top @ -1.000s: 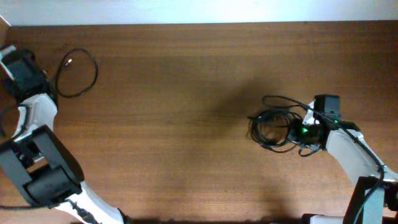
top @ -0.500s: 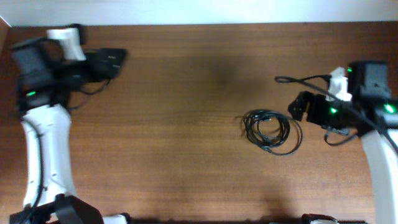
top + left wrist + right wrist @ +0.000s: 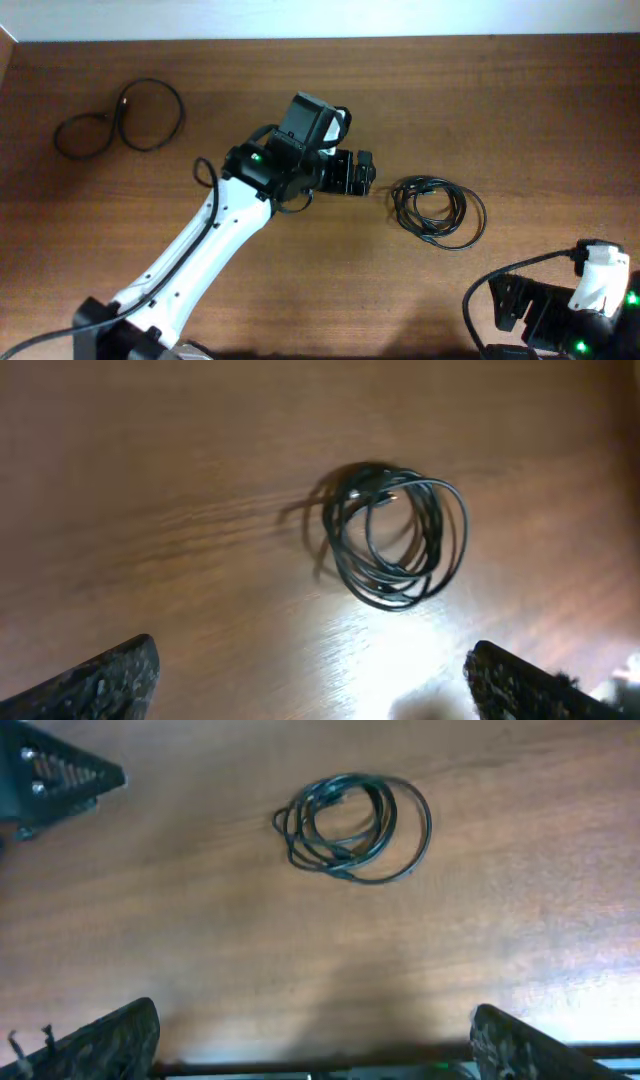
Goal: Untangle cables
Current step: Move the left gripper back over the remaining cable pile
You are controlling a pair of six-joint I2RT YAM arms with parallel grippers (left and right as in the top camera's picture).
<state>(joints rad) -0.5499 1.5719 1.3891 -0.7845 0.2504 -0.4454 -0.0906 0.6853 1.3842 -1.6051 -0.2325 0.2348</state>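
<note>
Right of the table's [image 3: 300,80] centre lies the tangle [image 3: 435,210], a bunch of black loops flat on the wood. A single cable [image 3: 118,118] sits well apart in a loose figure-eight near the far left corner. My left gripper [image 3: 365,176] hovers just beside the tangle's left edge, fingers spread wide with nothing between them. Through its wrist camera the bunch sits ahead of the gap. My right gripper [image 3: 312,1020] is parked at the near right edge, likewise spread and empty, well clear of the loops.

I judge the step in hand is reaching for the tangle to peel one cord out. To do it well, I want to nip a single outer strand, not the thick side where strands pile up at the bunch's left and top. The widest loop on the right looks loosest, so that is my target. I should descend straight, close gently on that strand alone, then draw it sideways slowly. Bringing the right gripper in to pin the rest would stop the whole bunch sliding along. Plug ends are small, but I can pick some out.
</note>
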